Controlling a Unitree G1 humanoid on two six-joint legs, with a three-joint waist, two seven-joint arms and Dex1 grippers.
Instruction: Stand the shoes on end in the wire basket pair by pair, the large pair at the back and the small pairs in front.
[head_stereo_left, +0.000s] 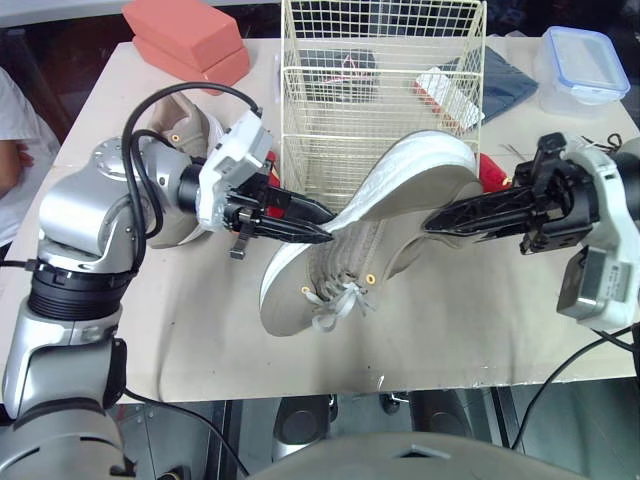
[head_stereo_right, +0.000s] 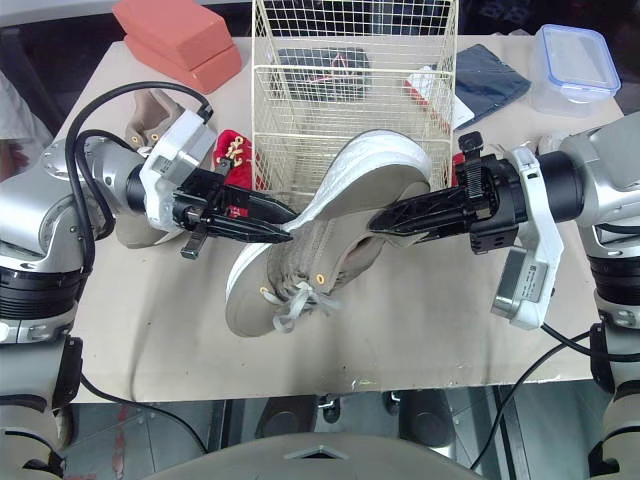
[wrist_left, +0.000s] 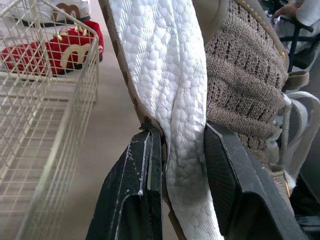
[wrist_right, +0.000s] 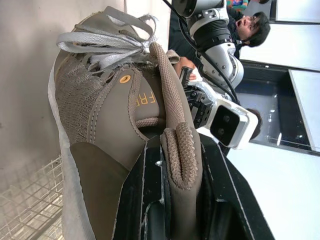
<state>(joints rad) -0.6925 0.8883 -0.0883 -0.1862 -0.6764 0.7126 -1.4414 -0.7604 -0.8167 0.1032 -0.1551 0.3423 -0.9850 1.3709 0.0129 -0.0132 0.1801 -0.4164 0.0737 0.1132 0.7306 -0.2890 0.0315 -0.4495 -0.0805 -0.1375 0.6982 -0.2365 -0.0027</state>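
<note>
**Large taupe shoe held by both grippers in front of the basket**

The large taupe shoe (head_stereo_left: 370, 240) hangs tilted just in front of the wire basket (head_stereo_left: 380, 100), outside it, heel up against the basket's front wall and toe down towards the table (head_stereo_left: 200, 340). Whether the toe touches the tabletop cannot be told. Its white sole faces up and towards the basket, and its grey laces hang loose on the near side.

The left gripper (head_stereo_left: 322, 232) comes in from the robot's left and is clamped on the sole; in the left wrist view its fingers (wrist_left: 137, 190) sit on either side of the white ribbed sole edge. The right gripper (head_stereo_left: 432, 225) reaches in from the other side and pinches the heel collar, its fingers (wrist_right: 140, 200) tight on both sides of the padded knit tab (the shoe's opening faces this wrist camera).

A second taupe shoe (head_stereo_left: 185, 130) lies on the table behind the left arm. A small red shoe (head_stereo_right: 232, 150) lies just left of the basket, and more red (head_stereo_left: 490, 172) shows at the basket's right. At the back of the table are two terracotta blocks (head_stereo_left: 185, 40), a dark blue cloth (head_stereo_left: 500, 80) and a lidded plastic box (head_stereo_left: 583, 65)
</note>
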